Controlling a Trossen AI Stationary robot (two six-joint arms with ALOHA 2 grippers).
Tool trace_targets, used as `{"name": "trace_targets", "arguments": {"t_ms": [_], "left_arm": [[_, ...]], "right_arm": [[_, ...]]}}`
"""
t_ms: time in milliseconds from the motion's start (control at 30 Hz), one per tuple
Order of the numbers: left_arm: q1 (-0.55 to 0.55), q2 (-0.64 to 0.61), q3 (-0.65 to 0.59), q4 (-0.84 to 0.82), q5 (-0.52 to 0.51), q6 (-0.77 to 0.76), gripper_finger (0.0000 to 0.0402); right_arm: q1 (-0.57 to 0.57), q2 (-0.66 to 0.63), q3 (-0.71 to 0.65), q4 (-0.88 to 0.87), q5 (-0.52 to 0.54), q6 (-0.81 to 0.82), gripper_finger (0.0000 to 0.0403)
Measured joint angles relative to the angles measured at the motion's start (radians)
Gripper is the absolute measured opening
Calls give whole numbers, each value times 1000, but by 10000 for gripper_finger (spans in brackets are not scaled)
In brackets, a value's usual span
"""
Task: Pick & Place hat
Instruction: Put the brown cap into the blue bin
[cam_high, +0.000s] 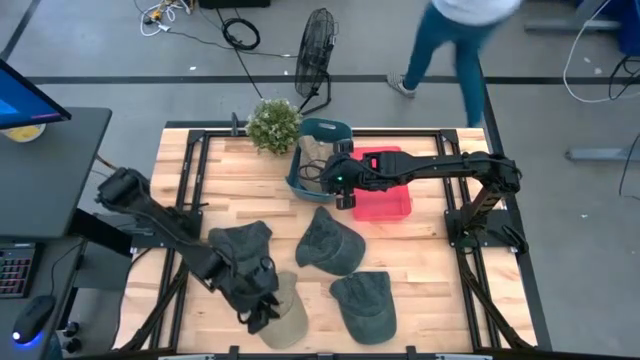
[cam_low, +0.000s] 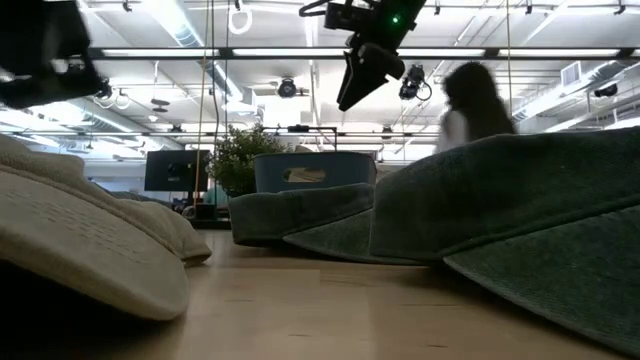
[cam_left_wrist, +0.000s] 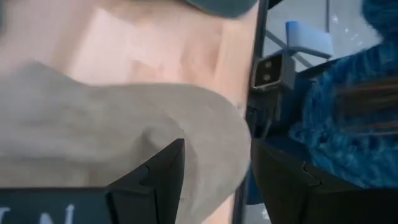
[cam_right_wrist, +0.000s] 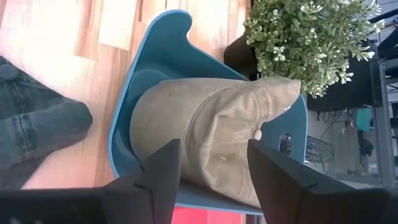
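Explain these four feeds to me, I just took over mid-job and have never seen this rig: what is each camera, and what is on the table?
Two dark robot arms work a wooden table. The overhead picture shows everything; another sits at table height; the last two ride the wrists.

The left pincer is low over a beige hat at the near edge, open, with the hat's edge between its fingers in the left wrist picture.

The right pincer hangs open above a blue bin that already holds a tan hat, beside a red bin and a potted plant.

Three dark denim hats lie in the middle. A person walks behind.
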Motion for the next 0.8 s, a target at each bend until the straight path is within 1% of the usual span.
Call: {"name": "trace_targets", "arguments": {"t_ms": [133,400,533,667,800], "left_arm": [[-21,61,1,12,15,-73,188],[-30,119,1,9,17,-78,188],[-29,120,1,9,18,-73,188],[-22,88,15,-2,17,-71,184],[-19,70,71,-136,17,-70,175]], "right_arm": [[-1,0,0,0,0,12,190],[-1,0,0,1,-1,44,190],[-1,0,0,1,-3,43,190],[-1,0,0,1,-4,42,190],[-1,0,0,1,-4,41,190]]}}
